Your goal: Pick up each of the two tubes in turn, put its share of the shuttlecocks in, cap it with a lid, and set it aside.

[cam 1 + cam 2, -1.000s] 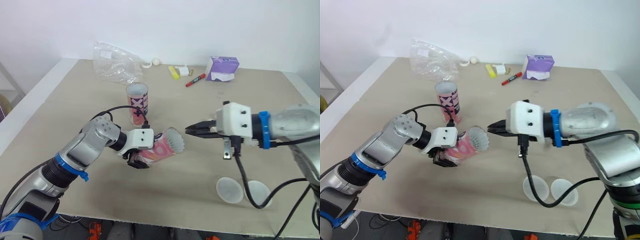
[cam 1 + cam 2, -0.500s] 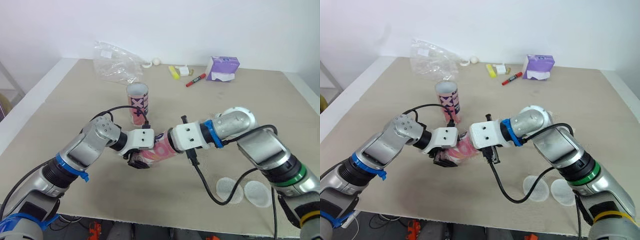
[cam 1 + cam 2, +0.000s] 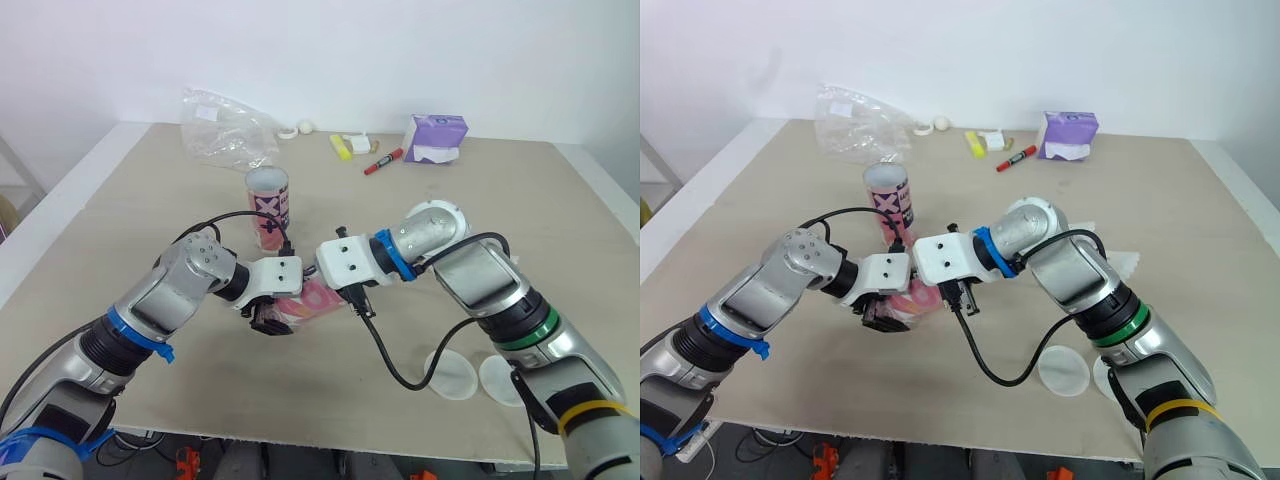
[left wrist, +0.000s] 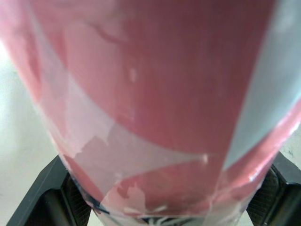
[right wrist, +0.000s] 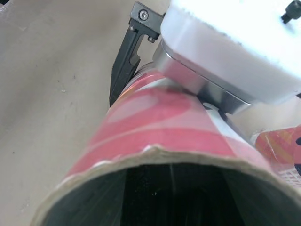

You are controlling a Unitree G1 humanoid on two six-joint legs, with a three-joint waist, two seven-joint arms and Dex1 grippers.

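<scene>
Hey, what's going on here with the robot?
The left gripper holds a pink tube tilted just above the table. The right gripper is at the tube's open mouth; whether it carries anything is hidden. A second tube stands upright behind, and two lids lie by the right arm.

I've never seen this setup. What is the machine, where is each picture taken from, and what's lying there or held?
It is a two-armed humanoid robot. The two wide pictures come from cameras in its head, looking down; the two close-ups from a camera on each wrist. The left gripper has its jaws shut on a pink tube, tipped sideways over the table. The right gripper is at the tube's open mouth. A second tube stands upright; two lids lie near the front edge.
</scene>
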